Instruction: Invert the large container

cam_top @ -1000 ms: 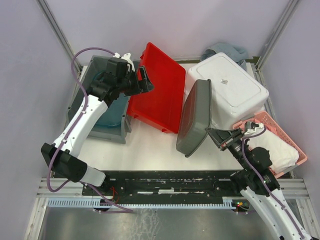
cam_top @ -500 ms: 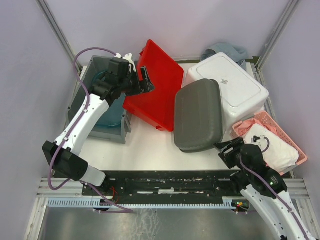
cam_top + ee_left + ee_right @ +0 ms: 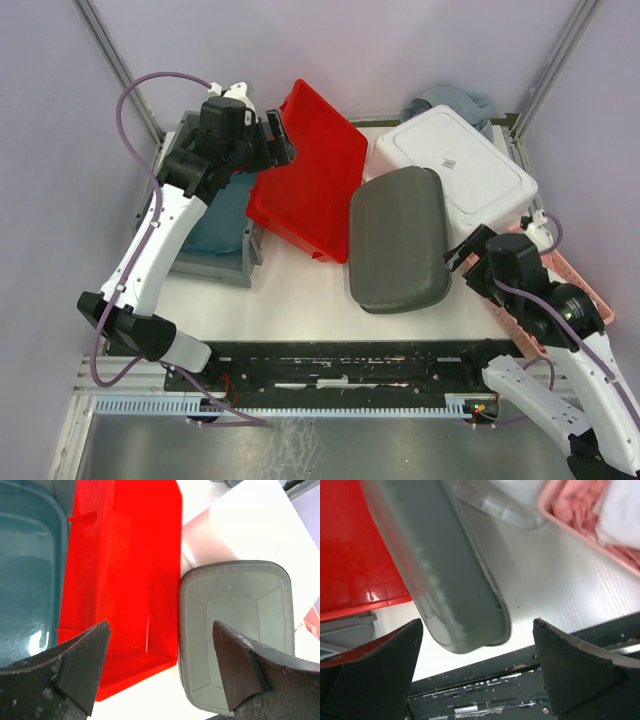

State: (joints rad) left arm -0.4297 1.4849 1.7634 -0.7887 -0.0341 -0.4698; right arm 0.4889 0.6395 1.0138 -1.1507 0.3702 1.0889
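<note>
Item: large grey container (image 3: 398,240), mid-table, base uppermost, lying between the red bin (image 3: 310,185) and the white container (image 3: 460,175), close against both; whether it sits quite flat cannot be told; judged light, stiff moulded plastic, smooth and apt to slip on its rounded base, so best taken by the rim lip at the near end; right gripper (image 3: 476,630), jaws wide, holding nothing, just beside that near end; left gripper (image 3: 160,626), jaws wide, empty, above the red bin; red bin tilted, empty; white container inverted; dark crate (image 3: 215,268) holding a teal tub (image 3: 215,215); pink basket (image 3: 570,527) with white cloth (image 3: 620,515) inside.
</note>
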